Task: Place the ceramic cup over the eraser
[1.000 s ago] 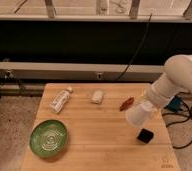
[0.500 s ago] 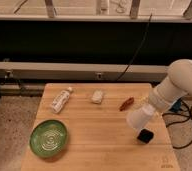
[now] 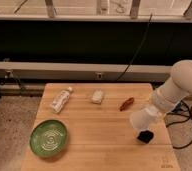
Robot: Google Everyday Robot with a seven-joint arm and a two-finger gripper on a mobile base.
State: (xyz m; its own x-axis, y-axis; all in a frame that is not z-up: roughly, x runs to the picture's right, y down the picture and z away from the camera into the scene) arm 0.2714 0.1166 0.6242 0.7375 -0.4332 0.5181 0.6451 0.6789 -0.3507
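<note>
The white tapered ceramic cup (image 3: pixel 141 119) hangs tilted at the end of my arm, its wide rim facing left and down. It sits just above and left of the small black eraser (image 3: pixel 146 136), which lies on the wooden table (image 3: pixel 99 135) near the right front edge. My gripper (image 3: pixel 155 112) is at the cup's base, at the end of the white arm coming in from the right. The cup hides the gripper's tips.
A green plate (image 3: pixel 48 137) lies at the front left. A white tube-like bottle (image 3: pixel 61 99) lies at the back left, a pale rectangular block (image 3: pixel 97 96) at back centre, and a reddish-brown oblong piece (image 3: pixel 126 103) right of it. Cables hang behind the table.
The arm has carried the cup slightly down and right, still above the eraser. The table objects have not moved.
</note>
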